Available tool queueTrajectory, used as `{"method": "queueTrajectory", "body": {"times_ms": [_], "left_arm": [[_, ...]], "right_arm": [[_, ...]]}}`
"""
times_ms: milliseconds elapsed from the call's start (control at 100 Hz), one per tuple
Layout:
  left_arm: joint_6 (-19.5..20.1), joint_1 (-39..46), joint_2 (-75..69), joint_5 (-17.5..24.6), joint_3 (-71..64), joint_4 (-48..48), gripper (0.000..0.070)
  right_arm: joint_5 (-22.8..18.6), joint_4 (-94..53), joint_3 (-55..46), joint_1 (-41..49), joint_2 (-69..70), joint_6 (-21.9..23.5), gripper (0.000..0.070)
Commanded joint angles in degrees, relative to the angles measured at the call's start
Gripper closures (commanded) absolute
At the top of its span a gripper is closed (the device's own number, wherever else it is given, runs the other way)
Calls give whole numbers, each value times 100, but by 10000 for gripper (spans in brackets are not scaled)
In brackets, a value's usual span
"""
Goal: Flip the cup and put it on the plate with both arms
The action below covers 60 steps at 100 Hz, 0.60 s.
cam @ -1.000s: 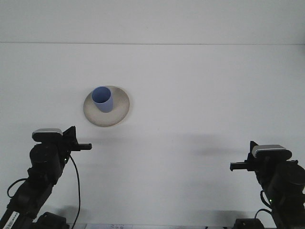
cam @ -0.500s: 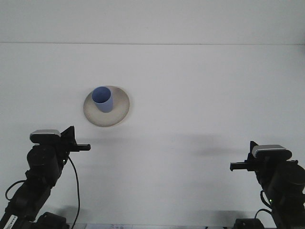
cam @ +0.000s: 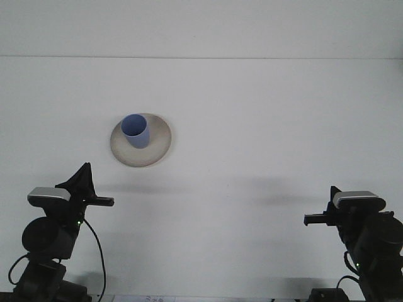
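Front view. One worktop (cam: 252, 126): matte white, smooth, evenly lit, with a straight seam running across its far edge.

One plate (cam: 160, 143): round, shallow, cream to beige with a dull glazed look and a slightly darker rim. It lies on the worktop at about 10 o'clock from the picture's centre.

One cup (cam: 135, 131): blue, smooth-walled, cylindrical and tapering a little toward its base. It stands mouth-up on the plate, set toward the plate's 10 o'clock side, leaning slightly as seen from this angle.

Two arms, black, with hard moulded housings, each carrying a grey-topped camera block at the wrist.

Left gripper (cam: 104, 201): at 8 o'clock, low over the worktop, well apart from the plate, nothing between its fingers. Its thin dark fingers point toward 12 o'clock; whether they are spread or closed cannot be told. One black cable loops down beside this arm.

Right gripper (cam: 313, 219): at 4 o'clock, holding nothing, fingers pointing toward 12 o'clock; their spread cannot be told either.
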Motion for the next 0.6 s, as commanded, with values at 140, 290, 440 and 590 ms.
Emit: {"method": "queueTrajectory", "body": {"times_ms": [140,290,440,590], "left_arm": [[46,345,-767,389,-1329,658,688],[-74,527,-1550,389,-1943,503,688],[-164,656,-2365,402,-2297,170,688],[-160,765,-2728,463,-2500,-48,688]], "right_arm": [[0,59,63,9,28,35,700],[0,59,63,9,28,35,700],[0,59,63,9,28,35,700],[0,59,63,9,28,35,700]]}}
